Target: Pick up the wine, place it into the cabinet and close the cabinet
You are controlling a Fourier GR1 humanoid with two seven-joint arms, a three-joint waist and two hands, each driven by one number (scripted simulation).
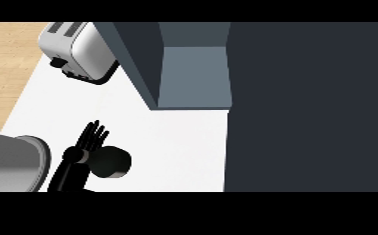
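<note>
A dark round thing (113, 162), apparently the wine bottle seen from above, stands on the white counter (177, 139) near the front edge. My left hand (90, 138) is just left of it and slightly beyond, fingers straight and pointing away from me, holding nothing. Its wrist touches or nearly touches the bottle's side. The cabinet (193, 74) stands open further back, its grey-blue inside showing, and a dark door panel (137, 61) juts out at its right. My right hand shows nowhere in the view.
A silver toaster (77, 49) sits at the back left. A grey round pot (21, 163) is at the lower left edge, beside my forearm. A large dark panel (303, 109) fills the right side.
</note>
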